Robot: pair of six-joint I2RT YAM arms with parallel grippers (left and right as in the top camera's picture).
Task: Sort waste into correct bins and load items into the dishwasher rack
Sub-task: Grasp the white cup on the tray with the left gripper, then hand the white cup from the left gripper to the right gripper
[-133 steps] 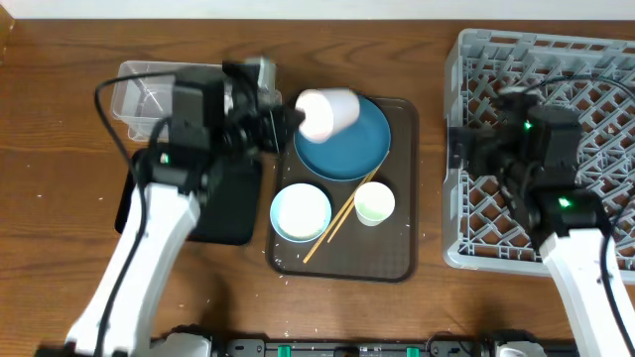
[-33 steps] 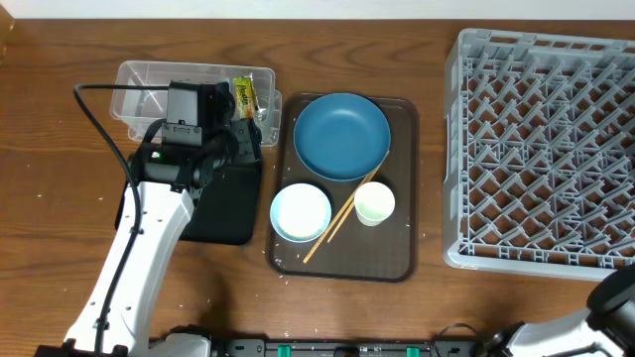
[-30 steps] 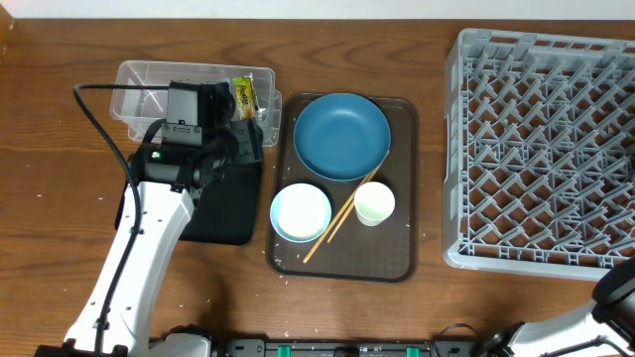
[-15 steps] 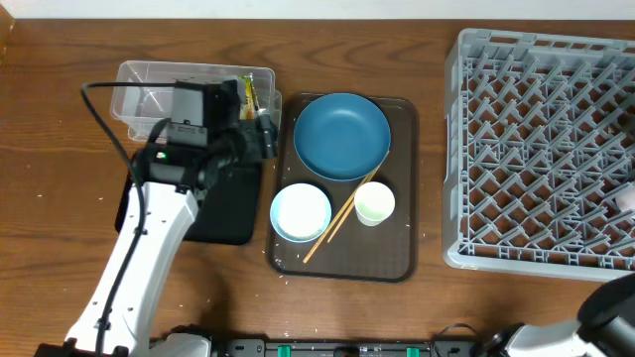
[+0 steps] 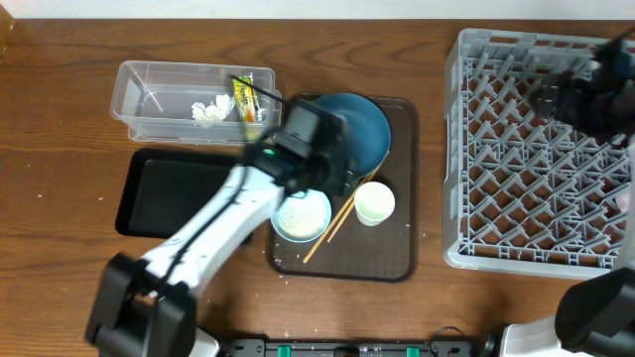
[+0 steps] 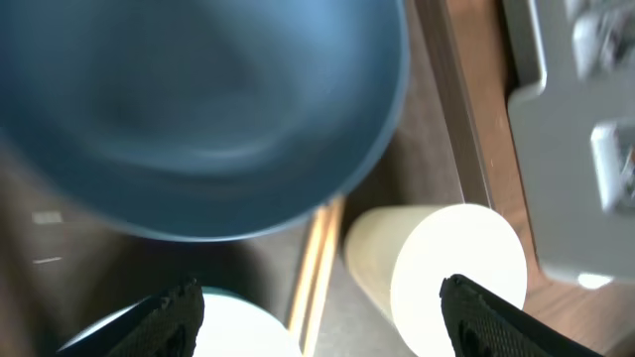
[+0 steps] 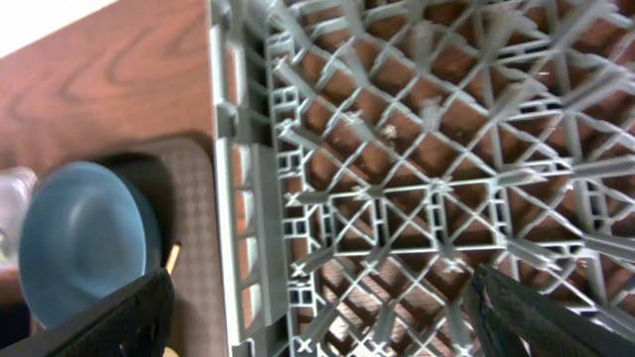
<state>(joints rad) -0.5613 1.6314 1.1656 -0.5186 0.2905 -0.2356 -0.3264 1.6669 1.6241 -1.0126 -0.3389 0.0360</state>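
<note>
My left gripper (image 5: 335, 175) hangs open over the brown tray, with nothing between its fingers (image 6: 181, 313). Below it lie the dark blue plate (image 6: 198, 109), the chopsticks (image 6: 317, 266), the white cup with a green inside (image 6: 458, 270) and the pale bowl (image 6: 243, 335). From overhead the plate (image 5: 365, 127) is partly hidden by the arm. The bowl (image 5: 301, 213), cup (image 5: 375, 203) and chopsticks (image 5: 335, 226) sit at the front of the tray. The clear tub (image 5: 149, 94) holds a tissue (image 5: 208, 109) and a wrapper (image 5: 243, 97). My right gripper (image 7: 322, 312) is open above the rack (image 7: 417, 149).
The black tray (image 5: 179, 193) lies in front of the clear tub, left of the brown serving tray (image 5: 397, 248). The grey rack (image 5: 536, 169) fills the right side, with my blurred right arm (image 5: 590, 84) over its far corner. A few white specks lie on the serving tray's front left.
My left arm has swung right from the clear tub to above the brown tray, leaving the wrapper in the tub. My right arm has come into view over the rack's far right corner.
</note>
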